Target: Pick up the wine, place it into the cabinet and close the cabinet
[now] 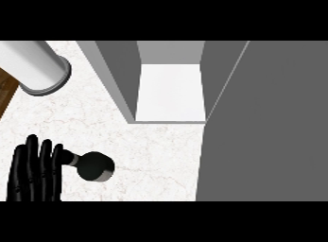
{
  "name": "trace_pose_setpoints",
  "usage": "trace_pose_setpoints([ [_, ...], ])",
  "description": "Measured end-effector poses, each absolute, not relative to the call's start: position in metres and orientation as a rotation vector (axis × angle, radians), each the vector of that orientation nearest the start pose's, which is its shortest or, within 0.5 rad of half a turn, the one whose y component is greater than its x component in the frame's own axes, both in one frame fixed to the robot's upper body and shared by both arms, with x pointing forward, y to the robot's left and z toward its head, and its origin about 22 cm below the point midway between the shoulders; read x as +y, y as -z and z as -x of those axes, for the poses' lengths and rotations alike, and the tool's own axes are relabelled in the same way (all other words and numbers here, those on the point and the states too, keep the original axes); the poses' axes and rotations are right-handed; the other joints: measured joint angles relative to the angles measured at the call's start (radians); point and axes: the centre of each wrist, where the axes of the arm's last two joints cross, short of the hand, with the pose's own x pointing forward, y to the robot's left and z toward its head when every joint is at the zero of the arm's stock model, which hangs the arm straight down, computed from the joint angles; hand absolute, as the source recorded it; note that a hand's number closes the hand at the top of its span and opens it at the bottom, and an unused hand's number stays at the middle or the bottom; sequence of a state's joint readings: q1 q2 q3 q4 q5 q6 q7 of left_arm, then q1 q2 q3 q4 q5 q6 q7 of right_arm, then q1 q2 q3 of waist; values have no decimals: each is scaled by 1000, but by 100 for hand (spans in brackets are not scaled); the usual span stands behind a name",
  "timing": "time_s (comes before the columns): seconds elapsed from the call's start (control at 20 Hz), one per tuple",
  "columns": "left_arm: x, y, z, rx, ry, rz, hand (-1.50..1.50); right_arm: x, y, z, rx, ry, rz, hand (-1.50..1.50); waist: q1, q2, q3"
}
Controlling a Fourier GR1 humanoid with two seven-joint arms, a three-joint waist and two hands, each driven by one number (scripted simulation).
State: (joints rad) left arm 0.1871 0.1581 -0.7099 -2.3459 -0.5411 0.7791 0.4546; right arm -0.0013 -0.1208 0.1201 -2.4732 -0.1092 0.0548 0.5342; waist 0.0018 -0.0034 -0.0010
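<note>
Wine [95,166] btwn left hand [32,174] & cabinet door [278,132]

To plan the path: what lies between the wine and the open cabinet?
Between wine and cabinet lies only bare counter, seen in the head view.

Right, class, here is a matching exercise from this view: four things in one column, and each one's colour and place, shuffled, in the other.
Things
1. left hand
2. wine
3. cylinder
4. cabinet door

Descriptions
A. white, top left
B. grey, at the right, standing open
C. black, lower left, fingers straight
D. dark, on the counter, just right of the hand

Pairs: 1-C, 2-D, 3-A, 4-B
</note>
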Motion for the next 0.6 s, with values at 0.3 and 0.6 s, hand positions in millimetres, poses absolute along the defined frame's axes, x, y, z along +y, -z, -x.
trace_pose_setpoints([
  [0.3,150,-132,-122,-1806,-253,-236,-150,-217,-195,-150,-1919,-257,-160,-150,-2,1,-1],
  [0.6,168,-134,-121,-1757,-318,-139,-150,-214,-194,-149,-1912,-259,-175,-150,-4,1,-1],
])
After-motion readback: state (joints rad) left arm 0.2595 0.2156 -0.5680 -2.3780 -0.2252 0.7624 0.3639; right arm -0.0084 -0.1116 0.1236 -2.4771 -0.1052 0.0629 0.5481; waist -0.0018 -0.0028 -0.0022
